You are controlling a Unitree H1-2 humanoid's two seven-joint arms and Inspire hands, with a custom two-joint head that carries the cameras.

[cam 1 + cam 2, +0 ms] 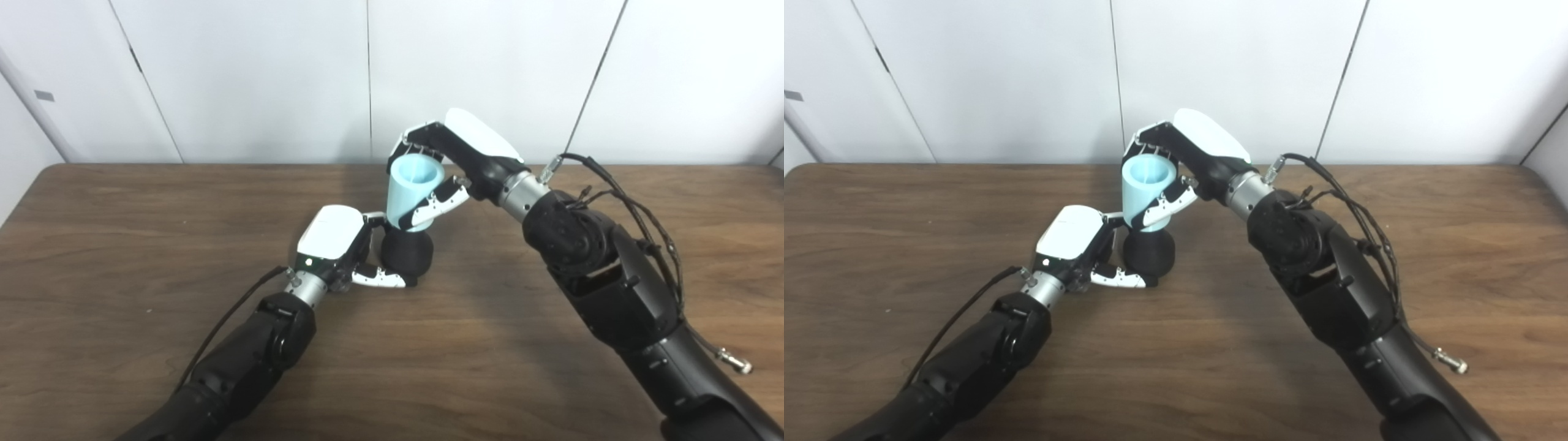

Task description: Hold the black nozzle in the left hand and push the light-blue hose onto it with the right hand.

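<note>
The black nozzle (pixel 407 252) stands on the wooden worktop (pixel 122 245), a squat, rounded piece with its narrow neck pointing up. The left hand (pixel 343 248) grasps it from its left side, thumb curled around its near base and fingers behind its neck. Directly above the nozzle, the right hand (pixel 450 168) is clenched around the light-blue hose (pixel 413 191), thumb across its front, fingers behind its upper rim.

The hose is a short, wide tube whose long axis runs nearly upright, leaning a little away from the nozzle's left side at the top. Its open mouth faces up toward the cameras; its lower end meets the nozzle's neck, though how far it is seated cannot be told.

The hose keeps a clean round mouth under the grip, so it looks fairly stiff and light, probably smooth and apt to slip. A mid-body hold suits pushing down along its axis. The nozzle seems rigid and best braced low on its broad body.
</note>
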